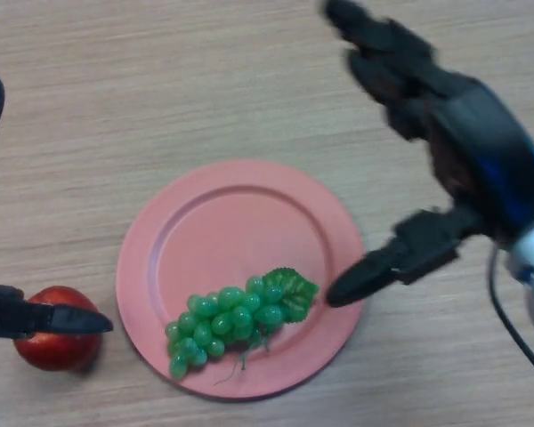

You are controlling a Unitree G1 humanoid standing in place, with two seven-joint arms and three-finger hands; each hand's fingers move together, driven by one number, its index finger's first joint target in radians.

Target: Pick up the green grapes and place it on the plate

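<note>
A bunch of green grapes [234,318] with a green leaf lies on the near part of a pink plate [222,222] on the wooden table. My right hand [463,142] hovers open to the right of the plate, fingers spread and pointing left. Its thumb tip is at the plate's right rim, close to the leaf, and holds nothing. My left hand [27,318] shows at the left edge, fingers straight, high over a red apple.
A red apple [58,342] sits on the table left of the plate, near the front edge, partly under my left hand's finger. Bare wooden table lies beyond the plate.
</note>
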